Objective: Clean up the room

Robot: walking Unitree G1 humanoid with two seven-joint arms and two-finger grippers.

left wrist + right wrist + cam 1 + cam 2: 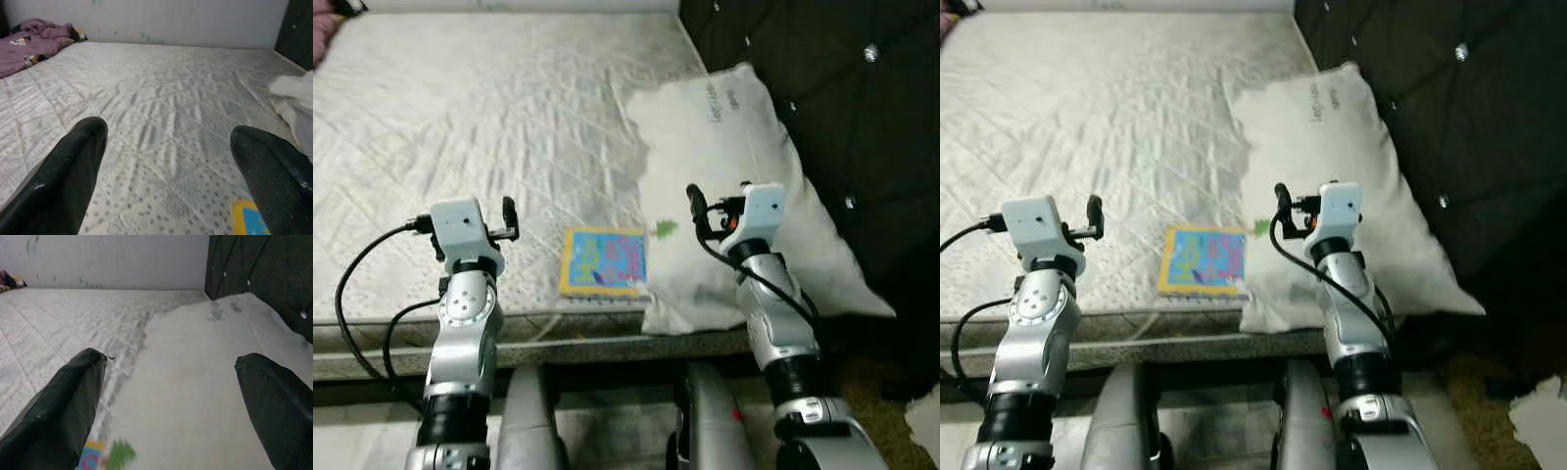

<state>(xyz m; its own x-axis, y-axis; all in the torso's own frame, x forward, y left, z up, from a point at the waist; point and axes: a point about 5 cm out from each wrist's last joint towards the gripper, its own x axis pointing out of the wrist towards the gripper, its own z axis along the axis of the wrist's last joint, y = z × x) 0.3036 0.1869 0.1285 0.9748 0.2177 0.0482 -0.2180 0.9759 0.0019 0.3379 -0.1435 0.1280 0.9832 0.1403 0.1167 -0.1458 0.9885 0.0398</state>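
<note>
Here, my left gripper [168,161] hangs about mid-height in the left eye view, left of centre, over the quilted mattress [489,127], fingers spread wide and holding nothing. My right gripper [171,401] sits right of centre, about mid-height, above the white pillow [734,166] that leans on the dark tufted headboard [842,88], likewise wide open and empty. A colourful picture book [603,261] lies between my arms by the mattress's near edge, touching the pillow; a purple cloth [29,41] is bunched at the mattress's far corner.
</note>
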